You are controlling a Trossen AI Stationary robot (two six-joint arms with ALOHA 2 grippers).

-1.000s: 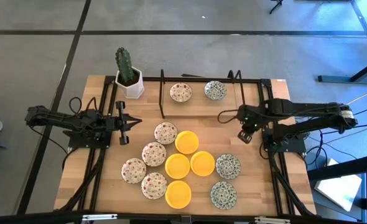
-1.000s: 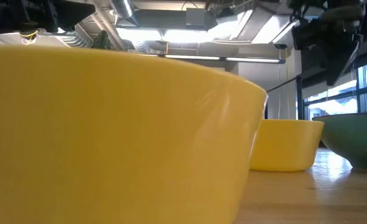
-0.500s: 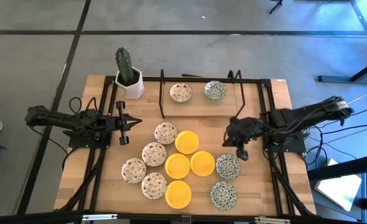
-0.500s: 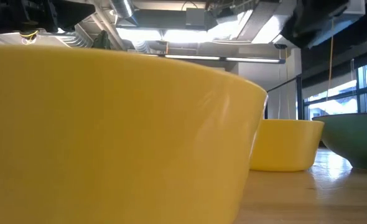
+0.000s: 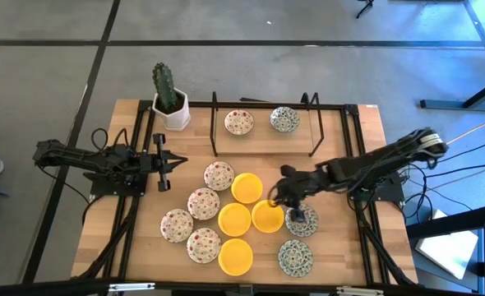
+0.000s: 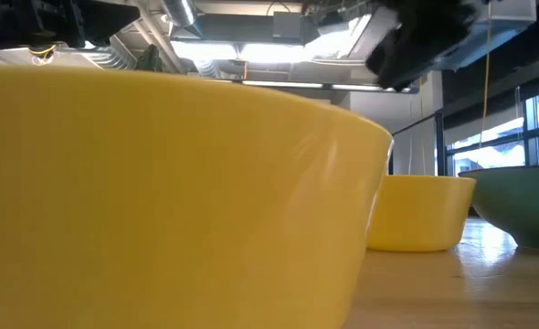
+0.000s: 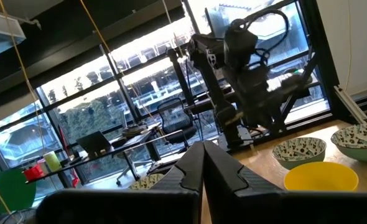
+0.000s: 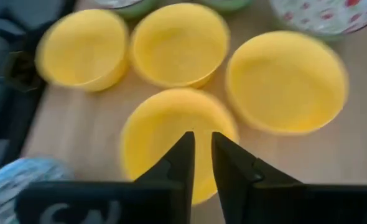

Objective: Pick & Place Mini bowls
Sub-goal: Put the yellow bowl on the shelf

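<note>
Mini bowls lie on the wooden table (image 5: 136, 247): yellow ones (image 5: 267, 216) (image 5: 234, 219) (image 5: 247, 187), red-speckled ones (image 5: 203, 203) to their left, grey-green ones (image 5: 302, 220) (image 5: 295, 257) to their right. A speckled bowl (image 5: 239, 122) and a grey-green bowl (image 5: 284, 119) sit at the far edge. My right gripper (image 5: 277, 197) hovers tipped down over a yellow bowl (image 8: 177, 137), its fingers a narrow gap apart (image 8: 202, 146), holding nothing. My left gripper (image 5: 162, 162) waits shut at the table's left (image 7: 203, 165).
A cactus in a white hexagonal pot (image 5: 171, 103) stands at the far left corner. A black wire frame (image 5: 312, 123) surrounds the two far bowls. In the low view a yellow bowl (image 6: 160, 201) fills the foreground, with the right arm (image 6: 425, 37) above.
My right gripper has swung from the table's right side, near the wire frame, toward the left and near edge. It now hangs over the cluster of yellow bowls and has turned to point down at a slant. The bowls have not moved.
</note>
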